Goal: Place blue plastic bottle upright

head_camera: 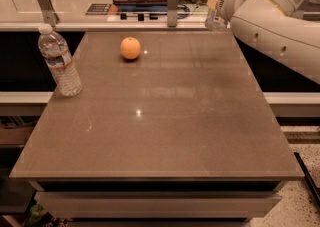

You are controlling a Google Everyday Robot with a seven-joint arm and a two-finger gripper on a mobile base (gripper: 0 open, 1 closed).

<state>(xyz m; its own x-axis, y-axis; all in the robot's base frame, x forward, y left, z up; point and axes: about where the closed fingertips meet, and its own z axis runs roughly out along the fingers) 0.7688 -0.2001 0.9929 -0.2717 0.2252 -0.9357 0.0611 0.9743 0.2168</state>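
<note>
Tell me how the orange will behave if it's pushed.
The orange is round and lies on the glossy table, so it probably rolls freely. It looks firm, likely not fragile. The gripper is at the far right corner, away from it.

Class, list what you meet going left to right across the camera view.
Red-labelled bottle → orange → end effector, far right at the back, gripping the blue bottle.

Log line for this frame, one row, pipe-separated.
gripper: over far right corner of table, holding blue plastic bottle | state: tilted, not set down | on table: orange, red-banded bottle upright, left edge
</note>
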